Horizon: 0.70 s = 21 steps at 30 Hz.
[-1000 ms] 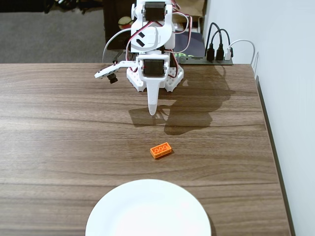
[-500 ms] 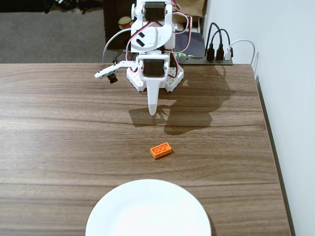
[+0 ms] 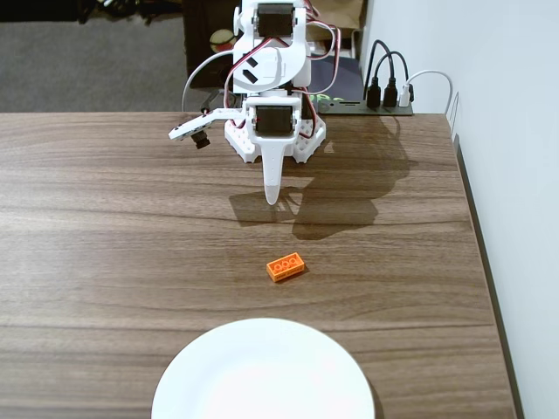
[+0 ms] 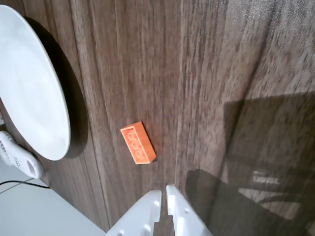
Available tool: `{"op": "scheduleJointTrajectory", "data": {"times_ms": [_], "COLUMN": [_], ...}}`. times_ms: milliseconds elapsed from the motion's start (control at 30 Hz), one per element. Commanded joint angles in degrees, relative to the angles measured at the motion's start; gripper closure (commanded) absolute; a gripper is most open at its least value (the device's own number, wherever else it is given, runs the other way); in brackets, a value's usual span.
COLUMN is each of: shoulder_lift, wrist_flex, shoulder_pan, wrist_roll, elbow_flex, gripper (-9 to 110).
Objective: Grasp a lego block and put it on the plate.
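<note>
At the bottom edge of the fixed view, the large white round plate [image 3: 262,371] is cut off, and the wrist view shows only a slice of it at upper left [image 4: 29,88]. Centre-frame, the small bright orange studded plastic brick [image 3: 286,266] lies alone on the dark wood-grain counter [image 3: 105,227], apart from the plate and from the white arm's fingers [image 3: 272,199], which hang above it in frame, nearly closed and empty [image 4: 163,197]. Only the wrist view shows a small white fan-like object [image 4: 19,157] at the left edge. Black cables and a power strip [image 3: 384,96] sit at upper right.
</note>
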Motion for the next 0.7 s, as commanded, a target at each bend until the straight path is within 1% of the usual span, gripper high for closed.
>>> {"op": "scheduleJointTrajectory", "data": {"times_ms": [0, 333, 533, 667], "shoulder_lift": [-0.09, -1.49, -7.56, -14.68], "wrist_flex": [0.09, -0.7, -3.87, -7.73], "shoulder_pan": [0.26, 0.97, 2.37, 2.99], "wrist_roll": [0.44, 0.7, 0.7, 1.49], "elbow_flex": [-0.26, -0.53, -3.16, -7.03], "gripper": [101, 101, 101, 101]}}
